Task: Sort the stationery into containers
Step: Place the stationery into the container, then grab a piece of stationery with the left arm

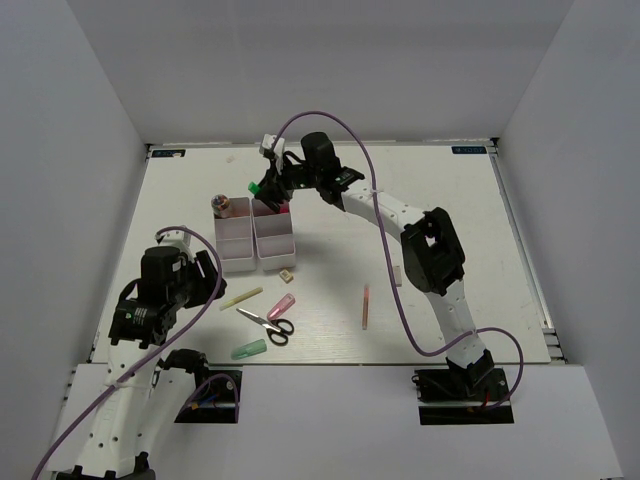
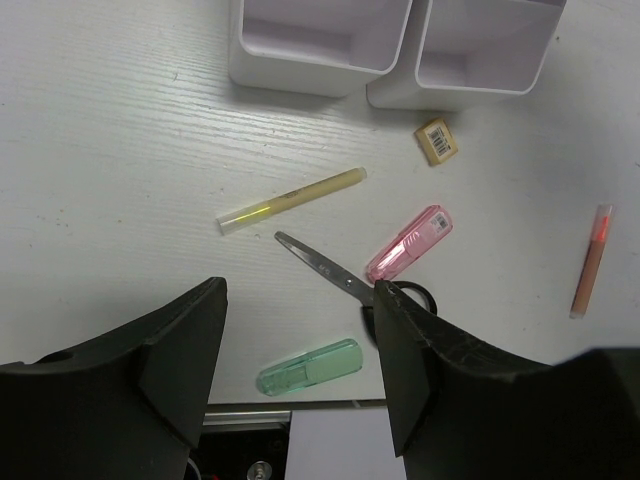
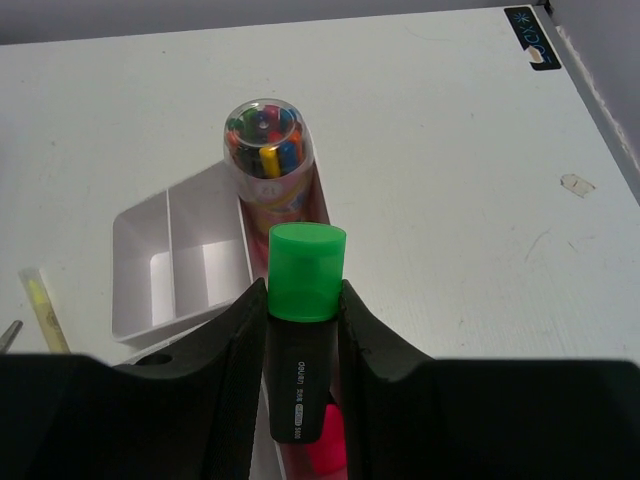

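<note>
My right gripper (image 1: 266, 188) is shut on a black highlighter with a green cap (image 3: 303, 300) and holds it upright over the far compartment of the right white tray (image 1: 277, 264), where a pink highlighter (image 3: 326, 448) lies. The left white tray (image 1: 240, 267) stands beside it. My left gripper (image 2: 298, 300) is open and empty above the table. Below it lie black-handled scissors (image 2: 328, 267), a pale green marker (image 2: 308, 367), a pink marker (image 2: 408, 243), a yellow stick (image 2: 292, 200), a small eraser (image 2: 437, 141) and a pink stick (image 2: 590, 262).
A clear tube of coloured pieces (image 3: 265, 150) stands in the far end of the left tray. White walls enclose the table on three sides. The table's near edge (image 2: 300, 405) runs just under the green marker.
</note>
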